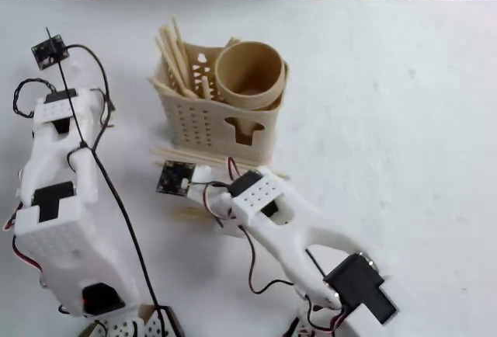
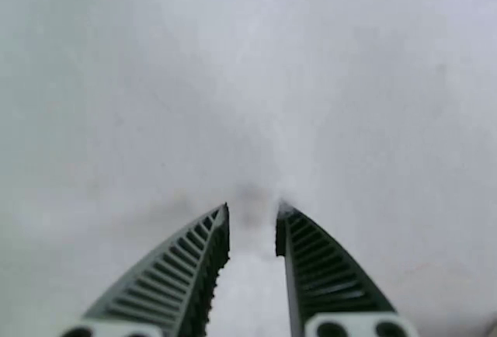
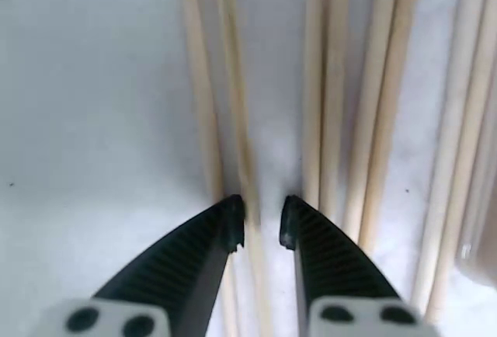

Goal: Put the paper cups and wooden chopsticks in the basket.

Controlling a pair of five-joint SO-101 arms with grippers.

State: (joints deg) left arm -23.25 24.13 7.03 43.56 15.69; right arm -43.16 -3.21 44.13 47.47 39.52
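**Grasp of a single chopstick, right arm.** The right gripper [image 3: 260, 228] is shown low over the table [image 3: 93, 81] with its jaws narrowly parted. One wooden chopstick [image 3: 238, 104] runs lengthwise through the gap and on ahead of the fingertips; it does not appear to be clamped yet. A second stick lies close against the outer face of one finger. The remaining loose chopsticks [image 3: 373, 119] lie roughly parallel beyond the other finger.

In the high view these loose sticks [image 1: 203, 156] are seen on the table between the gripper and the basket [image 1: 194, 123]. The basket already holds the paper cups [image 1: 250, 73] and a sheaf of chopsticks [image 1: 175, 53].

The left gripper [image 2: 252, 224] is held slightly spread over bare table, with nothing between its jaws.

For a clean grasp, the jaws should be centred on the one stick and lowered until the tips meet the table. They should be closed only once the neighbouring stick is clear of the finger; otherwise two sticks may be pinched askew, or one flicked aside. A grip near the stick's middle is judged best, so that it does not droop when lifted.
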